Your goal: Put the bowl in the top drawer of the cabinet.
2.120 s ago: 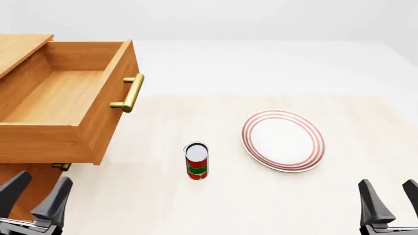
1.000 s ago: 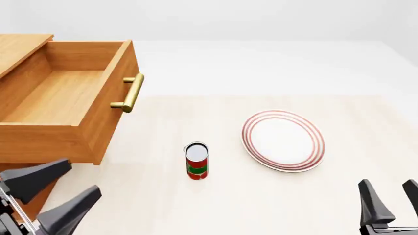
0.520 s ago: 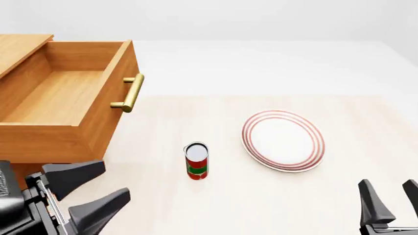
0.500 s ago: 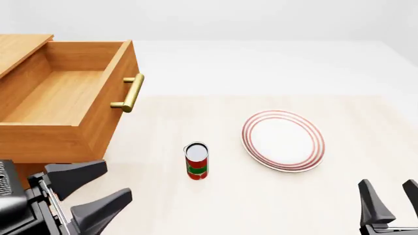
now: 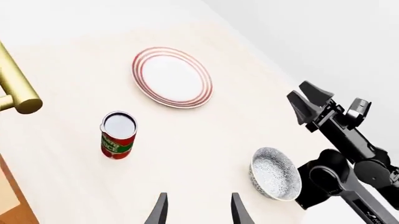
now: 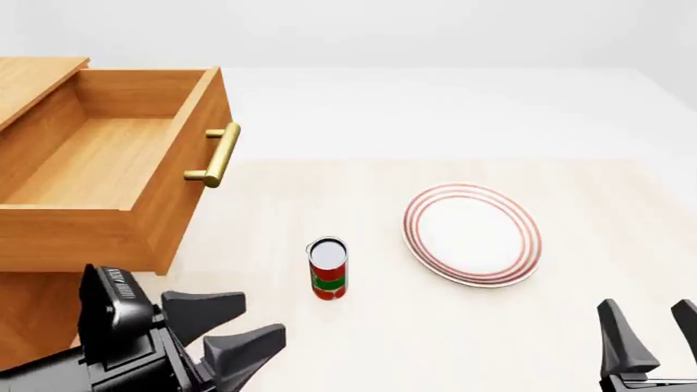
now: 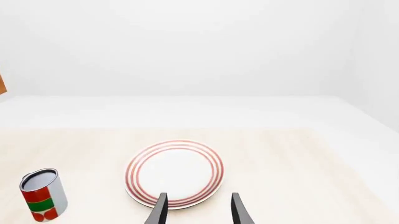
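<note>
Warm, matt wood grain covers the cabinet (image 6: 33,82) and top drawer (image 6: 109,163), its bar handle (image 6: 218,155) polished brass. The bowl (image 5: 274,173) looks glazed ceramic; the tin can (image 6: 328,268) carries a glossy label.

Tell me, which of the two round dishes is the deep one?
The blue-grey patterned bowl beside the right arm; the red-ringed plate is flat.

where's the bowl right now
Only the left wrist view shows the bowl: on the table beside the right arm's base, nearer the arms than the plate and can.
</note>
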Controlling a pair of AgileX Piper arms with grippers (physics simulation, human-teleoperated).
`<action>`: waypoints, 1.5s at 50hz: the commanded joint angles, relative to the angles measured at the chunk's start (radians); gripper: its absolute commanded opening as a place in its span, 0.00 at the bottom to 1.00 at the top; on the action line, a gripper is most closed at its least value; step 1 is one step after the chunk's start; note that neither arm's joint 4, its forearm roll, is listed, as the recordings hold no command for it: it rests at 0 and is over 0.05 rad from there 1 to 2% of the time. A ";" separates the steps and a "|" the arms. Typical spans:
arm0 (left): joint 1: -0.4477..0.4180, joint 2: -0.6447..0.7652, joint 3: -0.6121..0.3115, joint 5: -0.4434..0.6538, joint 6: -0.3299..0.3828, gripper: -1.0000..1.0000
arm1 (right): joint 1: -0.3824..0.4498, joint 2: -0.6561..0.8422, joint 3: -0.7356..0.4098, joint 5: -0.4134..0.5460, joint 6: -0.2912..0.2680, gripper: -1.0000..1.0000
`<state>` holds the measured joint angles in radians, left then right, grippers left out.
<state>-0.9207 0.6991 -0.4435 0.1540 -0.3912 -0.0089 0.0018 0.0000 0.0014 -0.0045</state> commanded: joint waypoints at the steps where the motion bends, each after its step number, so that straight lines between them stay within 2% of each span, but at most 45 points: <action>1: -0.031 0.094 0.025 -0.079 -0.134 1.00 | 0.002 0.000 0.000 -0.001 0.001 1.00; 13: -0.096 0.207 0.029 -0.174 -0.229 1.00 | 0.002 0.000 0.000 -0.001 0.001 1.00; 24: -0.138 0.299 0.009 -0.231 -0.283 1.00 | 0.002 0.000 0.000 -0.001 0.001 1.00; 54: -0.209 0.509 -0.035 -0.341 -0.341 1.00 | 0.002 0.000 0.000 -0.001 0.001 1.00; 75: -0.231 0.619 -0.097 -0.360 -0.357 1.00 | 0.002 0.000 0.000 -0.001 0.001 1.00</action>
<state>-1.1576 1.2652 -0.5250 -0.1905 -0.7321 -0.0088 0.0018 0.0000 0.0014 -0.0045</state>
